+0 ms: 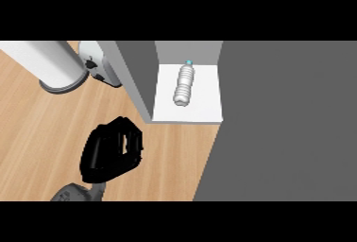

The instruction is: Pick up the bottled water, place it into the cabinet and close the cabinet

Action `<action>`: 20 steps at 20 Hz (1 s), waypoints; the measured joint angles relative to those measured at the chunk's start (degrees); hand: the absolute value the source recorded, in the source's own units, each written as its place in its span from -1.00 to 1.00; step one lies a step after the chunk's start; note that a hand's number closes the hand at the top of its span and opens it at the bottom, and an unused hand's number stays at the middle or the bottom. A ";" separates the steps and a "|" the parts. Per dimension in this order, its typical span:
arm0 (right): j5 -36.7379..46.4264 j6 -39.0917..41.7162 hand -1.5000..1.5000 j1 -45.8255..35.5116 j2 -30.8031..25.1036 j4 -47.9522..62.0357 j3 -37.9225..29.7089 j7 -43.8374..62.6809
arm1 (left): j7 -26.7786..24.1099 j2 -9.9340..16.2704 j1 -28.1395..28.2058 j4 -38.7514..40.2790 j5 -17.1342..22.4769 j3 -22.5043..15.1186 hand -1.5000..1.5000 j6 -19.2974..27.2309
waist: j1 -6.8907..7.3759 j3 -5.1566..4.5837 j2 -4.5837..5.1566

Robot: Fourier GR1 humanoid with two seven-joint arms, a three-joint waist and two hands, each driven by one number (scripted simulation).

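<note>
Nearest of all, a grey forearm [78,192] comes in from the bottom edge, on the left side of the view. It ends in the black left hand [110,153]. The hand hangs over the wooden worktop [42,123]. Its fingers [131,137] are bent over a little and point up toward the cabinet. They hold nothing. The hand is not touching the bottle and is well apart from it.

On the right, a big flat grey panel [286,123] fills that side of the view from the top to the bottom. It looks like the cabinet door, standing open, but I cannot be sure. The right hand cannot be seen anywhere.

A bit further away is the cabinet [136,71]. It has a grey side wall on the left, and inside it is a white shelf [202,111]. The front edge of the shelf is just past the fingers of the left hand.

The bottled water [184,84] lies on its side on the white shelf, inside the cabinet. It is a clear bottle with ridges and a small blue cap [188,62]. The cap points toward the back of the cabinet, and the bottom of the bottle points toward the front. The bottle lies a little to the left of the middle of the shelf.

Furthest away, at the top left, a white round thing [49,64] with a grey base stands on the worktop. Just beside it, up against the cabinet's side wall, is a white and black appliance [97,66]. I cannot tell what it is.
</note>
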 measured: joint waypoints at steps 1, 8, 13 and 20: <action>0.60 -0.25 1.00 -1.15 1.14 0.72 0.93 0.55 | -0.05 0.64 1.57 -1.60 -0.39 0.03 1.00 0.09 | -0.06 0.01 0.04; 5.46 -1.80 1.00 -10.35 9.76 4.35 7.47 9.56 | -1.22 5.56 11.29 -9.83 0.97 3.36 1.00 -2.41 | 0.03 -0.04 0.14; 9.63 -3.38 1.00 -18.40 11.29 6.44 11.09 14.12 | -2.55 7.96 15.66 -12.11 2.64 6.42 1.00 -5.27 | 0.25 -0.09 0.13; 11.19 -10.57 1.00 -27.29 7.96 7.82 12.61 15.08 | -4.32 10.44 20.06 -13.10 4.11 9.27 1.00 -9.31 | 1.19 -0.17 0.28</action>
